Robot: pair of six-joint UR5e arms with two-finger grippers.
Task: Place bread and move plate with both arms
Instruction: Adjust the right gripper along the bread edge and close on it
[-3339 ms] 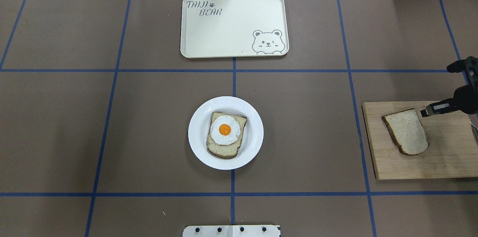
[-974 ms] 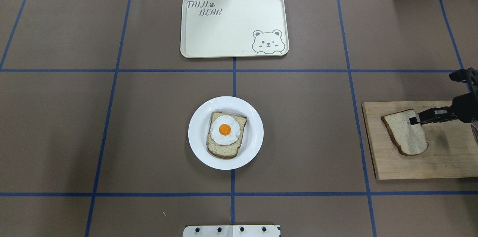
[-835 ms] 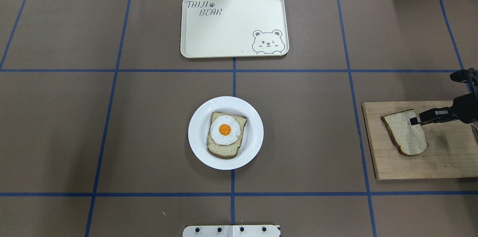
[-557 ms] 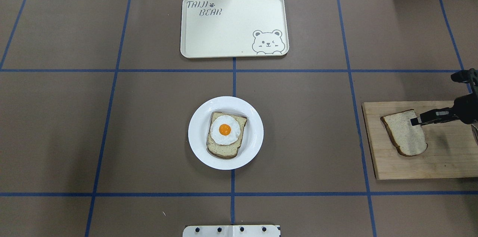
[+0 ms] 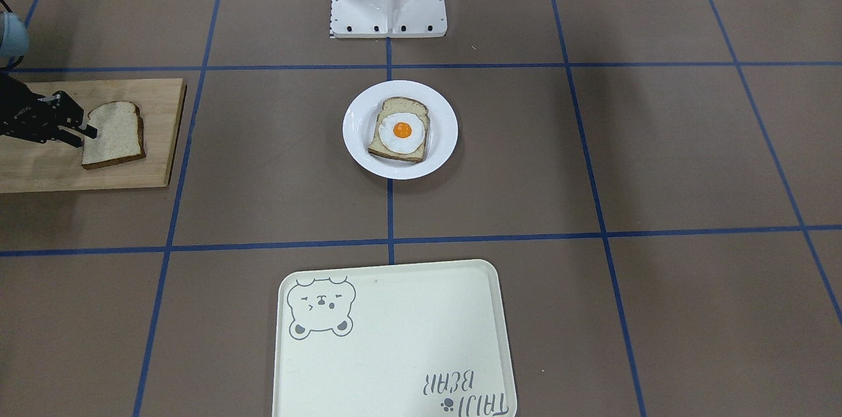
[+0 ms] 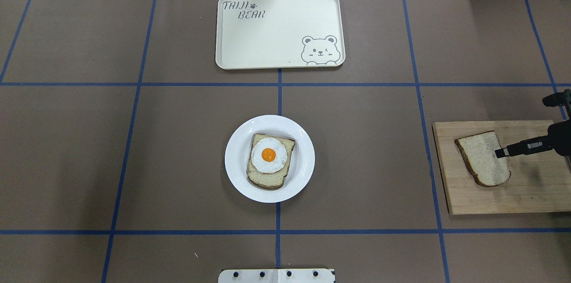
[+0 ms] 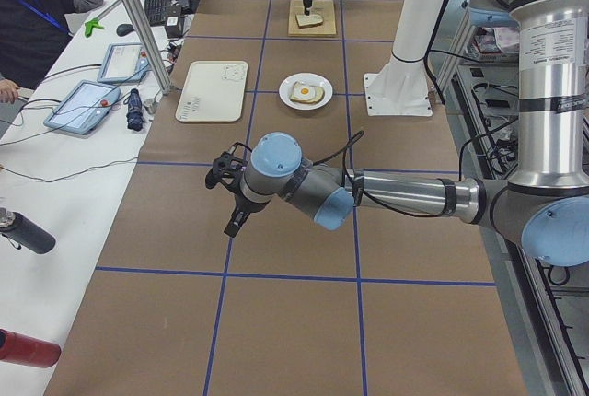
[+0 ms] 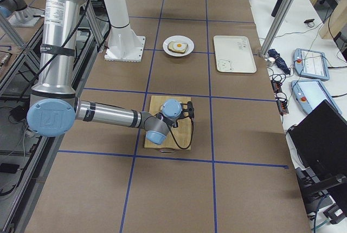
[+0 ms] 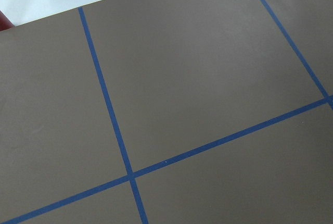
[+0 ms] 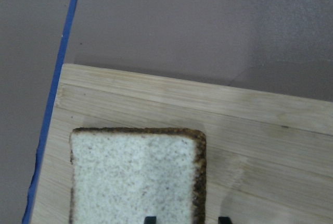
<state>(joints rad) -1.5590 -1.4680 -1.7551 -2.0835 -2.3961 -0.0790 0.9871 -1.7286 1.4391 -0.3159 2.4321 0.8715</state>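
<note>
1. The pick-up step is in hand. The bread (image 6: 483,158) is lying flat on the wooden board (image 6: 526,193) at the right edge of the overhead view. It is well apart from the plate (image 6: 236,171) at centre, which is carrying an egg-topped slice (image 6: 269,156).
2. The right fingers (image 6: 506,151) are standing apart, straddling the bread's crust edge and clamping nothing.
3. Next, I judge, they are needing to close on that edge, lift, and carry the bread to the plate.
4. The right wrist view is showing both fingertips, one on each side of the crust; the overhead view is showing only one finger.
5. The left fingers (image 7: 236,221) are showing only in the left side view, hovering over the bench (image 7: 294,322). They are wide apart.
</note>
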